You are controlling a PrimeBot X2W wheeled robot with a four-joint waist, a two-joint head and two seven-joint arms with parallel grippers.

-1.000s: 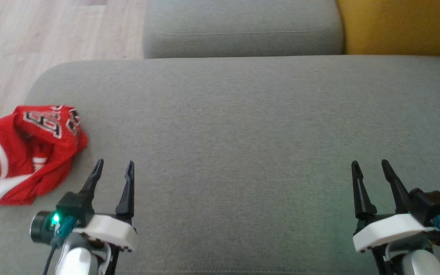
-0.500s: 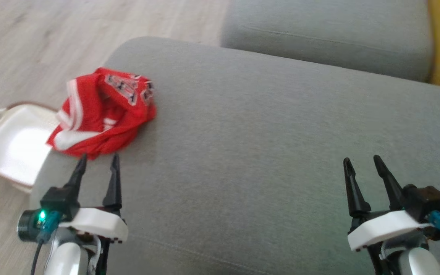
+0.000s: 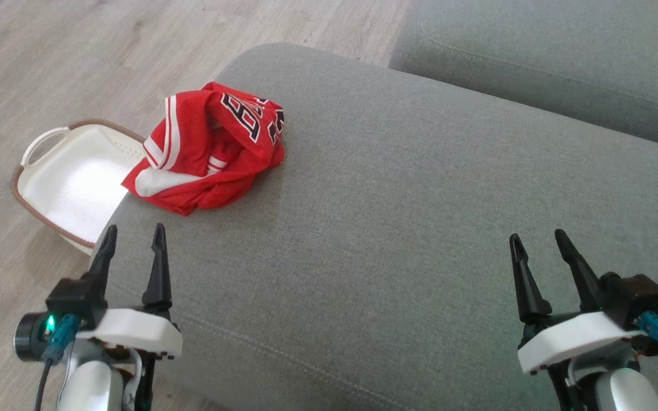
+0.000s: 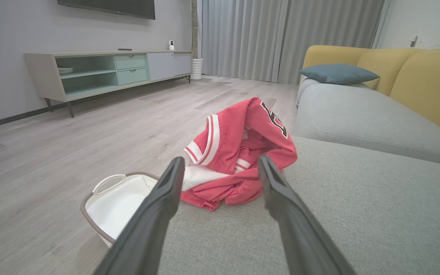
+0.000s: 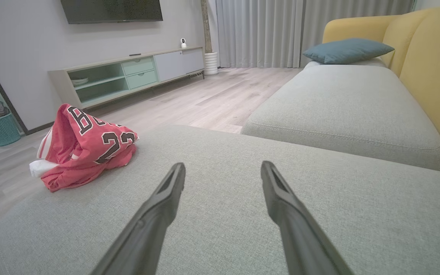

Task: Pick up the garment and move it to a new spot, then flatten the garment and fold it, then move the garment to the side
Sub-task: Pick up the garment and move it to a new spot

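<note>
The garment [image 3: 209, 148] is a red jersey with white stripes and black numbers, crumpled in a heap at the left edge of the grey sofa cushion [image 3: 397, 217]. It also appears in the left wrist view as the garment [image 4: 239, 152] just beyond my fingers, and in the right wrist view as the garment [image 5: 84, 147] far left. My left gripper [image 3: 133, 236] stands open a little short of the heap, touching nothing. Over bare cushion at the lower right, my right gripper [image 3: 536, 238] is open too.
A white basket [image 3: 69, 182] with a brown rim sits on the wooden floor beside the cushion's left edge, below the garment. A second grey cushion [image 3: 552, 51] lies at the upper right. A yellow sofa back [image 5: 430, 72] and a blue pillow [image 5: 348, 49] stand farther off.
The head camera has swung left, so the garment now shows nearer the middle and the white basket has come into view. Both grippers stay open.
</note>
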